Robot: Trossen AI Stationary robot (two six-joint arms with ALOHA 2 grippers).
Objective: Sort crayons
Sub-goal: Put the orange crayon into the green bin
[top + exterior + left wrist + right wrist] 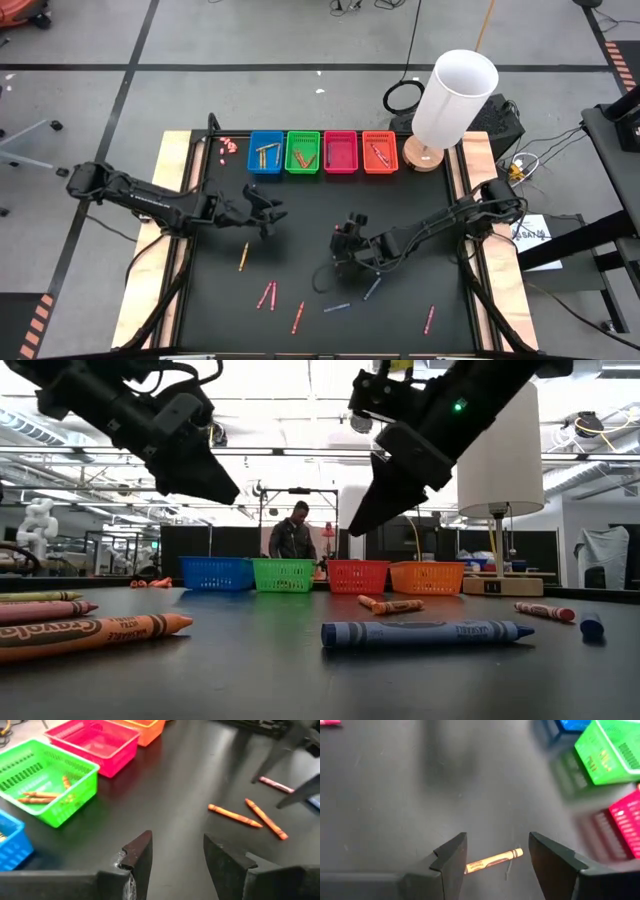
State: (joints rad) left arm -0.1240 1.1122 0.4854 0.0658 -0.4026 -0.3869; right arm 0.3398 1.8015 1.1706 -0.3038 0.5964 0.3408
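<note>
1. Jaws of the left gripper (172, 852) stood parted and empty above the bare desk (300, 215), hovering left of centre in the high view, near the row of baskets.
2. Left to right along the far edge sat the blue basket (265, 152), the green basket (303, 152), the pink basket (340, 152) and the orange basket (379, 152); the left wrist view showed orange crayons lying in the green one.
3. Loose crayons lay scattered over the near half of the desk: a yellow-orange crayon (243, 256) at the left, a pair of pink crayons (267, 295) and a red crayon (298, 317) further along, then a blue crayon (337, 307), another blue one just beside it, and a pink crayon (430, 318) at the right.
4. Jaws of the right gripper (497, 855) were likewise apart with nothing between them, hanging above the desk right of centre; its wrist view showed an orange-yellow crayon (494, 861) lying on the desk below the gap, not touched.
5. Judged by look, each crayon was light, stiff and brittle, with a paper wrapper giving fair grip but a round body that might roll or skid.
6. Best hold seemed to be across the wrapped middle, with the jaws square to its length, closed gently so the wax would not snap and kept clear of the bare tip.
</note>
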